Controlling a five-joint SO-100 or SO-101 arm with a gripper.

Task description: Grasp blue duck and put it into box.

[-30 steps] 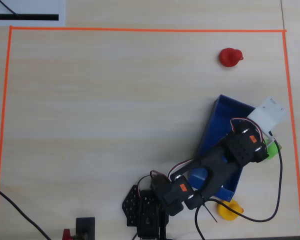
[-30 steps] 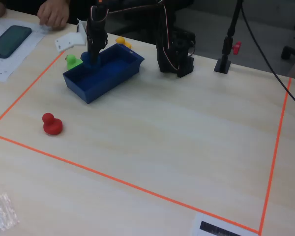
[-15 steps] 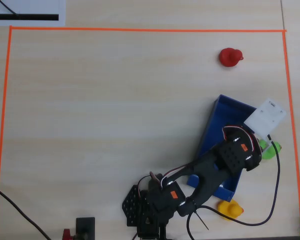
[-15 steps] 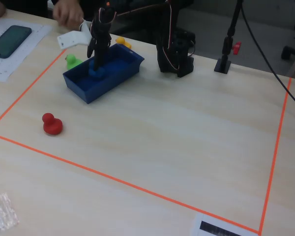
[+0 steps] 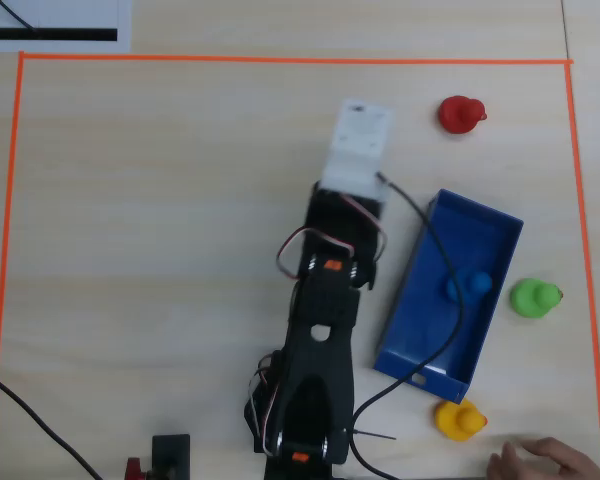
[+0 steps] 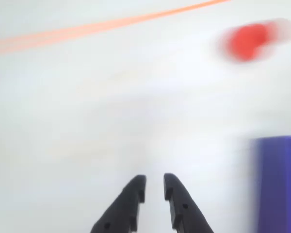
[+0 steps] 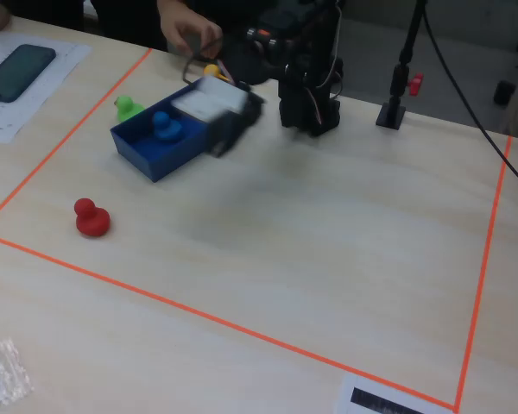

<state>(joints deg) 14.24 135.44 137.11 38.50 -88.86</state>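
Note:
The blue duck (image 5: 470,285) sits inside the blue box (image 5: 480,215) on the table; the fixed view also shows the duck (image 7: 163,126) in the box (image 7: 151,159). My gripper (image 6: 155,187) is empty, its jaws a small gap apart, over bare table to the left of the box (image 6: 279,184) in the wrist view. In the overhead view the white wrist block (image 5: 358,145) hides the fingertips. In the fixed view the gripper (image 7: 220,145) is blurred beside the box.
A red duck (image 5: 461,114) lies beyond the box, a green duck (image 5: 534,298) at its right and a yellow duck (image 5: 458,419) near its end. A person's hand (image 5: 540,462) rests by the yellow duck. Orange tape (image 5: 280,59) frames the workspace.

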